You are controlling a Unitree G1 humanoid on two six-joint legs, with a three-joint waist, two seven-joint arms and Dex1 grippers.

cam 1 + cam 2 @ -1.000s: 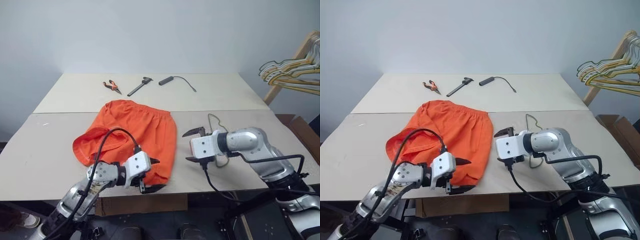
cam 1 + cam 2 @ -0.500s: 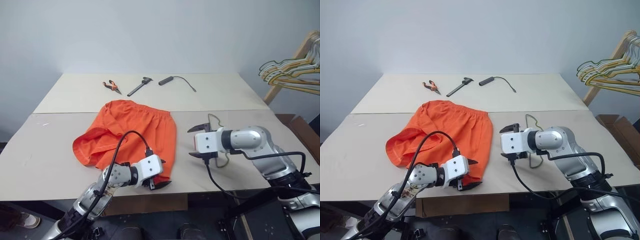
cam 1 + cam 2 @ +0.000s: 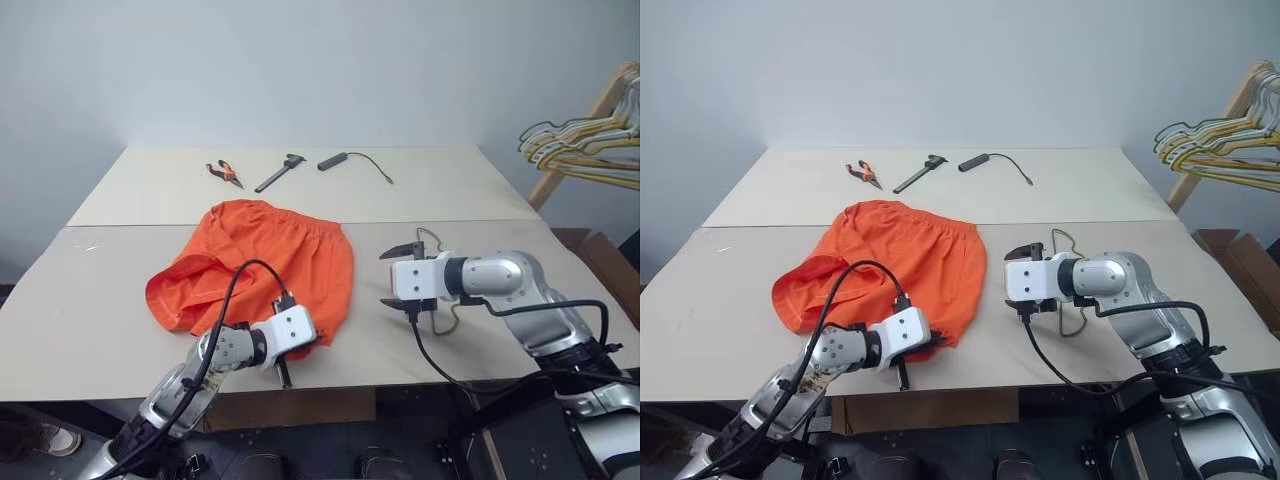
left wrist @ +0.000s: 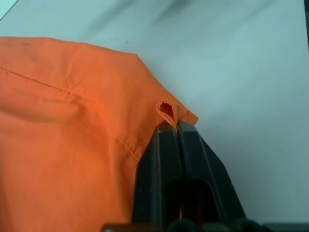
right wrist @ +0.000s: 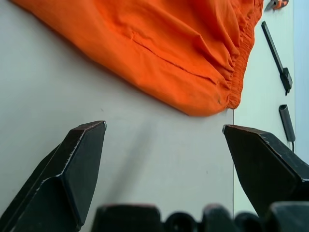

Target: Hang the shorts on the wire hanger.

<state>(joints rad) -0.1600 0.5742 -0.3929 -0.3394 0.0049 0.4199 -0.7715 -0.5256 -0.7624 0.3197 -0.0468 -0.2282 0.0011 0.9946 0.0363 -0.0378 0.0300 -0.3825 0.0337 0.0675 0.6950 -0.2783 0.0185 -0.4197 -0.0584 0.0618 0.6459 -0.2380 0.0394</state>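
Note:
The orange shorts [image 3: 270, 265] lie flat across the middle of the table, their gathered waistband toward the far side. My left gripper [image 3: 283, 368] is at the near hem. In the left wrist view it [image 4: 170, 126] is shut on a small fold of the shorts [image 4: 72, 121] at the hem corner. My right gripper [image 3: 399, 277] hovers open just to the right of the shorts, nothing between its fingers, and sees the shorts [image 5: 169, 48] ahead. The thin wire hanger [image 3: 447, 322] lies on the table under the right wrist, mostly hidden.
Orange-handled pliers [image 3: 224, 172], a black tool [image 3: 280, 172] and a black device with a cable [image 3: 340, 160] lie on the far table. A bundle of hangers [image 3: 580, 150] hangs on a wooden rack at the right. A cardboard box [image 3: 605, 265] sits past the table's right edge.
My left gripper has gone from open to shut, pinching the near hem of the shorts after sliding in toward it. The right gripper stays open, shifted slightly to the right.

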